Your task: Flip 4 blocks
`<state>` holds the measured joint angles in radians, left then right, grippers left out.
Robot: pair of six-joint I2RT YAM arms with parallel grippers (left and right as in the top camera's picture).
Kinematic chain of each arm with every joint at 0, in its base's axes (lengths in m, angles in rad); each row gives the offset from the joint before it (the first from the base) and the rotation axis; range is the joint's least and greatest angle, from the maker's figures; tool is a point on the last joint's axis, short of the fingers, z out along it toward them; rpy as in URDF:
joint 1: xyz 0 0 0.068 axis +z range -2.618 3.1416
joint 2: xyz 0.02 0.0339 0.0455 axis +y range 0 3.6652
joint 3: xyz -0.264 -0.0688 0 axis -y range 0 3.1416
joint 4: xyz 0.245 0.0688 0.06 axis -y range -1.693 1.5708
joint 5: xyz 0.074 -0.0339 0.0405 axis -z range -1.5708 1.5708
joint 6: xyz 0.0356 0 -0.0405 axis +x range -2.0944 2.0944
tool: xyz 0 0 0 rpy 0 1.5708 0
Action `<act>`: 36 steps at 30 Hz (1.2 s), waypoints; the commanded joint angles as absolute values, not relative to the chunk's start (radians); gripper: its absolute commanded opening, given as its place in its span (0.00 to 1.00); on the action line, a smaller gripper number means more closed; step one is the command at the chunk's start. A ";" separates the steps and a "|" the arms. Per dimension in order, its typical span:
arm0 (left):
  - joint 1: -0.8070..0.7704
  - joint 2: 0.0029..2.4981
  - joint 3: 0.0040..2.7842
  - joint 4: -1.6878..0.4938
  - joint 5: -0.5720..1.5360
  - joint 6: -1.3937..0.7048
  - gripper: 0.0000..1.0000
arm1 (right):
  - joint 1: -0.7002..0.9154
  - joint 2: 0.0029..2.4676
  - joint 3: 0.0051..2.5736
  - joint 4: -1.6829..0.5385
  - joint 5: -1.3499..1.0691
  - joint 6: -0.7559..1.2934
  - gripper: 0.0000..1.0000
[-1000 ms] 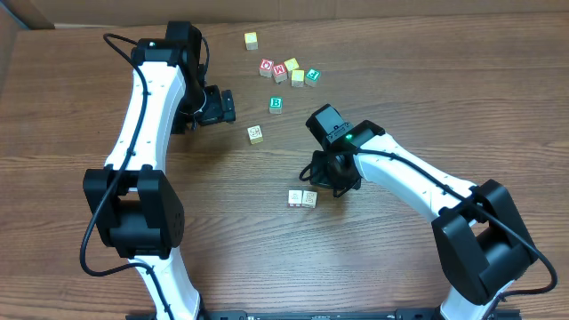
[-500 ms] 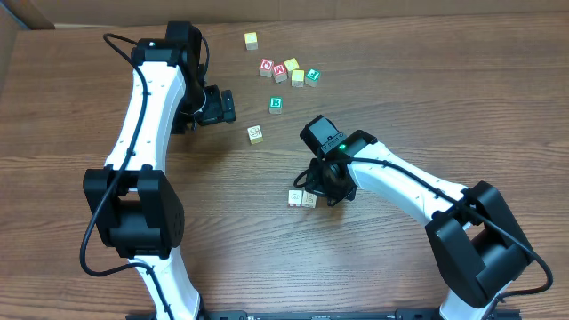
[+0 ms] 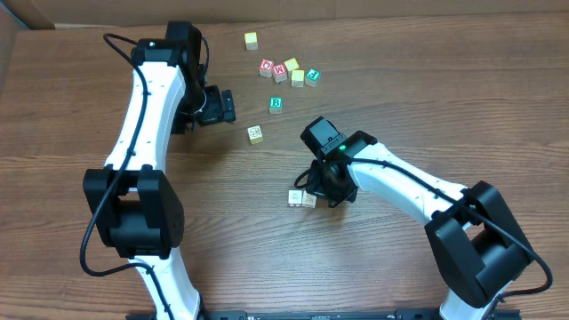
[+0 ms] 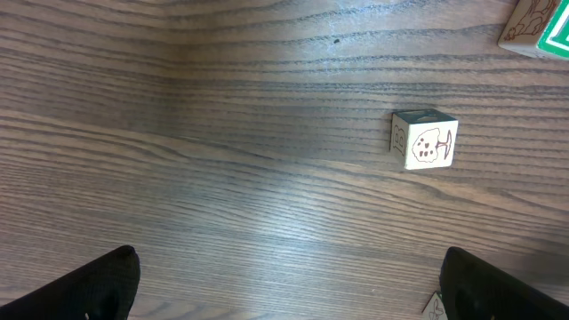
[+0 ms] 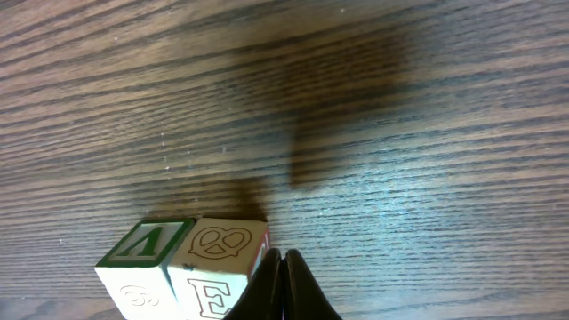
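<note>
Two pale blocks lie side by side at the table's middle, one with a green-framed top [image 3: 295,197] [image 5: 142,253] and one with a pretzel top and an "E" side [image 3: 308,199] [image 5: 218,258]. My right gripper [image 3: 316,190] [image 5: 283,260] is shut, and its tips press against the right side of the pretzel block. Farther back lie a cream block with a tree drawing [image 3: 255,133] [image 4: 425,140] and the green "B" block [image 3: 276,104] [image 4: 538,27]. My left gripper [image 3: 231,107] [image 4: 293,298] hangs open over bare wood, left of the tree block.
At the back there is a cluster of cubes: a red "O" [image 3: 266,67], a red "W" [image 3: 280,68], two yellow ones [image 3: 298,77] and a green-marked one [image 3: 312,76]. A lone yellow cube [image 3: 252,40] lies beyond them.
My right arm has slid left and down, so its shut tips now meet the pair of blocks. It has held still for the last half second. The left arm has not moved.
</note>
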<state>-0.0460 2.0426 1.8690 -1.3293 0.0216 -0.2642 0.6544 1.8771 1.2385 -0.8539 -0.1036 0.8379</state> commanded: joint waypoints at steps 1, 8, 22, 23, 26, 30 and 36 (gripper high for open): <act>-0.055 2.022 1.868 -1.328 0.019 -0.285 1.00 | 0.656 1.878 1.229 -0.844 -0.122 0.846 0.04; -0.055 2.022 1.868 -1.328 0.019 -0.285 1.00 | 0.656 1.878 1.229 -0.837 -0.149 0.846 0.04; -0.055 2.022 1.868 -1.328 0.019 -0.285 1.00 | 0.655 1.878 1.230 -0.775 -0.120 0.841 0.04; -0.055 2.022 1.868 -1.328 0.019 -0.285 1.00 | 0.654 1.878 1.230 -0.775 -0.111 0.841 0.04; -0.055 2.022 1.868 -1.328 0.020 -0.286 1.00 | 0.640 1.877 1.241 -0.775 -0.107 0.837 0.04; -0.055 2.022 1.868 -1.327 0.027 -0.286 1.00 | 0.630 1.877 1.295 -0.759 -0.118 0.729 0.04; -0.055 2.022 1.868 -1.327 0.027 -0.286 1.00 | 0.640 1.878 1.333 -0.648 -0.132 0.706 0.04</act>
<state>-0.0460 2.0426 1.8690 -1.3277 0.0219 -0.2642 0.6327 1.8771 1.3022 -0.6727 -0.1272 0.7399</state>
